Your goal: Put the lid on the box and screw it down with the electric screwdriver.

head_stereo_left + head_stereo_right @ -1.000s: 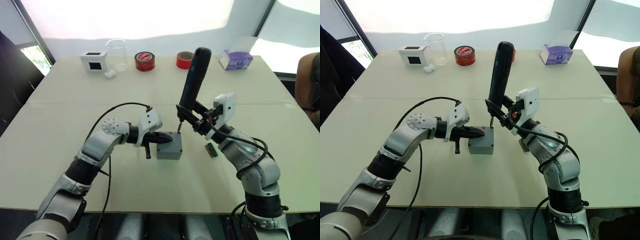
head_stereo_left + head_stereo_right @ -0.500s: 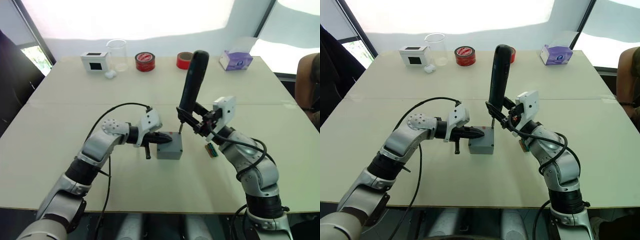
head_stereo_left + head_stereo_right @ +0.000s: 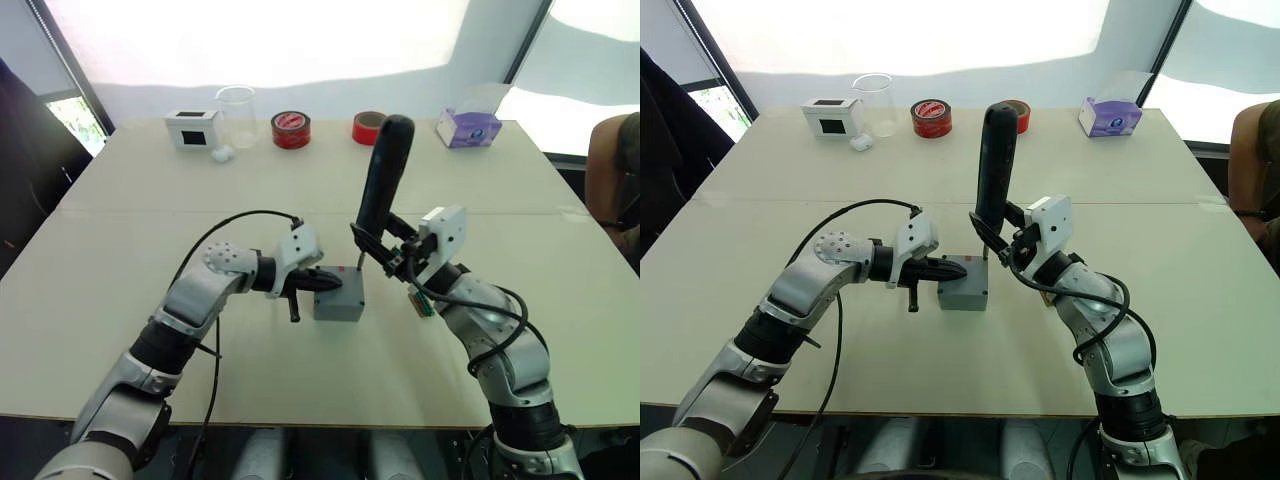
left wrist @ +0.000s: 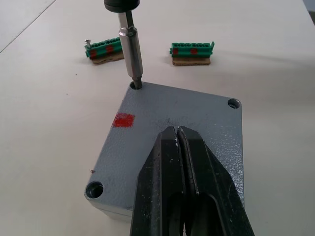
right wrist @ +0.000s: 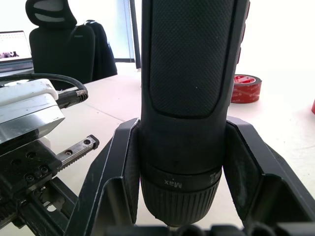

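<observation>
The box point(image 3: 339, 293) sits in the middle of the table point(image 3: 120, 230), and the lid point(image 4: 172, 130) is already lying on top of it. A small red mark shows on the lid, near one edge.

The left gripper point(image 4: 183, 162) has its two black fingers pressed together, with nothing between them. They rest flat on the lid and look like they are pushing it down to hold it.

The right gripper point(image 5: 182, 162) is clamped around the electric screwdriver point(image 3: 383, 180), one finger on each side of its thick black body. The screwdriver stands almost straight up, leaning a little away from the box. Its thin metal bit point(image 4: 132, 54) reaches down into the screw hole at one corner of the lid, the corner nearest the red mark. I can't see a screw in that hole. The other two corner holes on view are bare.

Two small green connector strips point(image 4: 192, 50) lie on the table just past the box, on the right gripper's side.

What could go wrong? The screwdriver leans, so the bit may not sit straight in the hole. Then it could slip out and scratch the lid, or make a screw go in crooked. The box is not fixed to the table. If the left gripper pushes too softly, the box could turn or slide when the bit spins. If the lid moves, its holes will not line up with the box.
</observation>
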